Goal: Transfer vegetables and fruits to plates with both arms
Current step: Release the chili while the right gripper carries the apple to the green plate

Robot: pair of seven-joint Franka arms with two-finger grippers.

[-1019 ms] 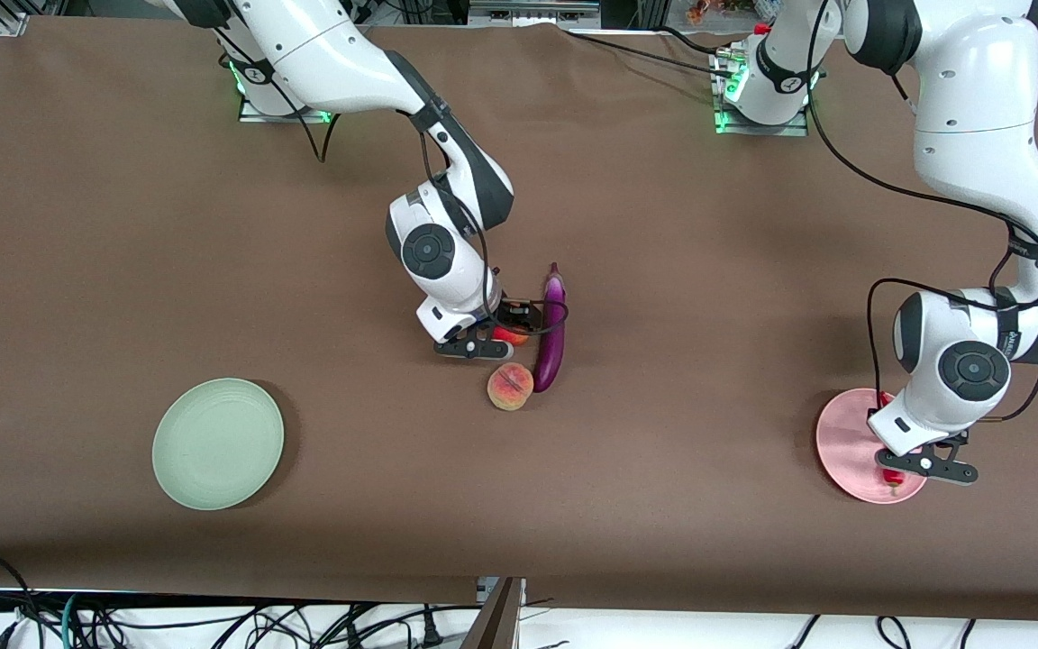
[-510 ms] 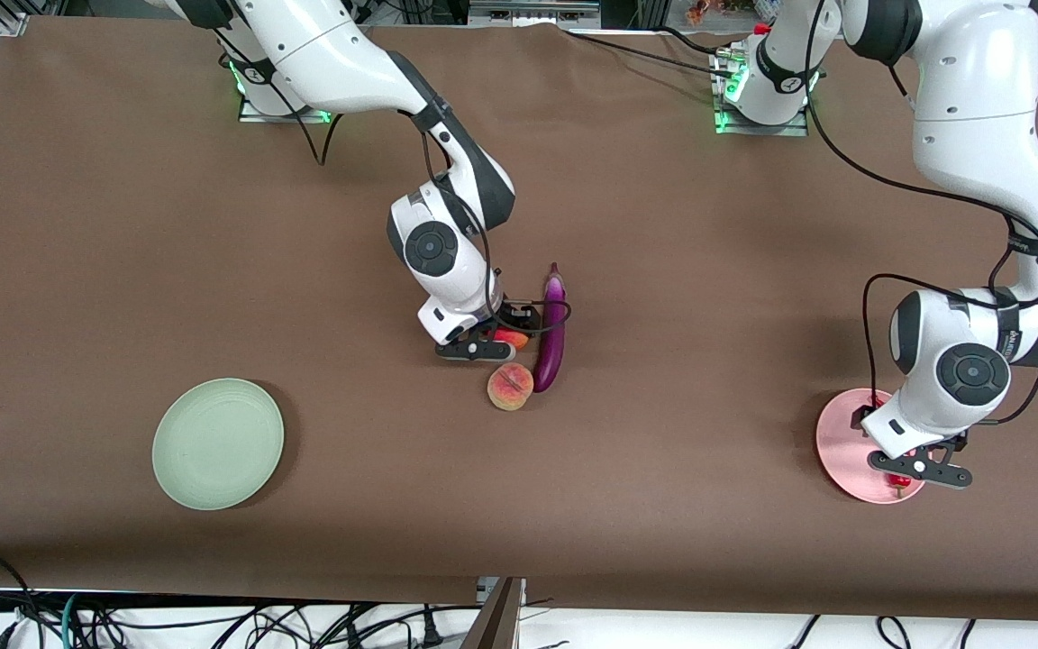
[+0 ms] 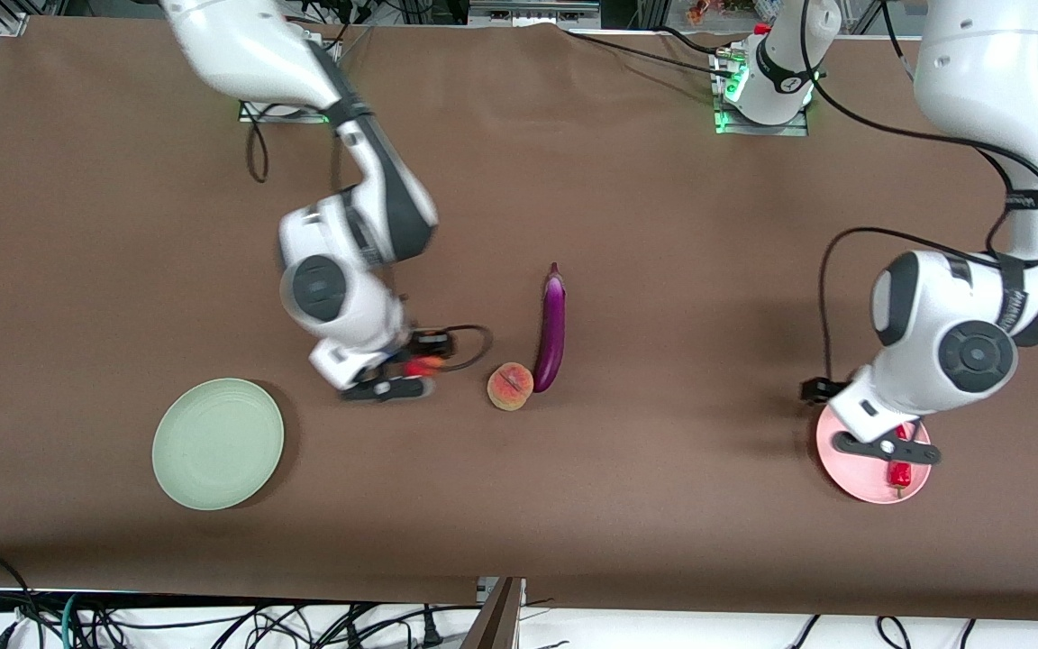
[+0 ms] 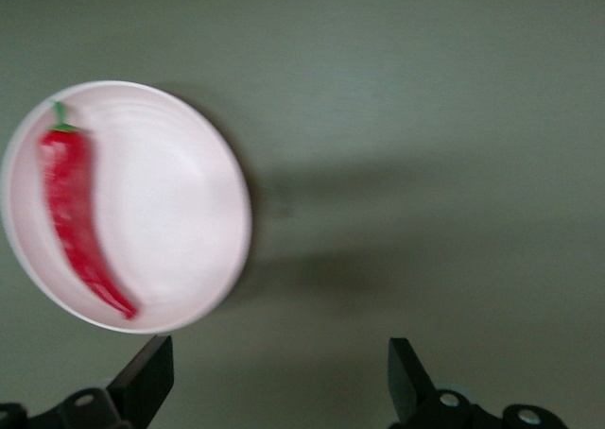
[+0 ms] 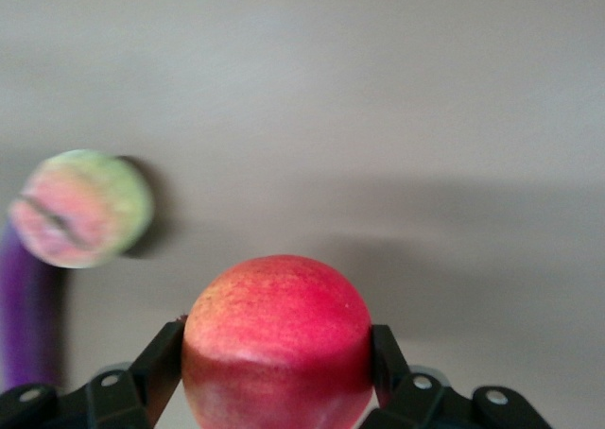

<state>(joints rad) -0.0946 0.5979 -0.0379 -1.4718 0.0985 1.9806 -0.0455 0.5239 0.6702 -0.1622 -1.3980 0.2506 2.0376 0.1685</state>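
Bare table is lying between the right gripper (image 3: 393, 379), which is carrying the apple (image 5: 276, 339), and the green plate (image 3: 218, 443). The peach (image 3: 510, 386) and eggplant (image 3: 552, 329), seemingly touching, are crowding the table's middle. The chili pepper (image 4: 76, 219) is occupying one edge of the pink plate (image 4: 180, 212) under the wide-open left gripper (image 3: 888, 448).

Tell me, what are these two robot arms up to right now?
They are sorting produce onto plates. The right end effector is shut on a red apple and carries it above the table between the peach and the green plate. The left end effector is open over the pink plate, where the red chili lies. The peach and the purple eggplant lie side by side mid-table.
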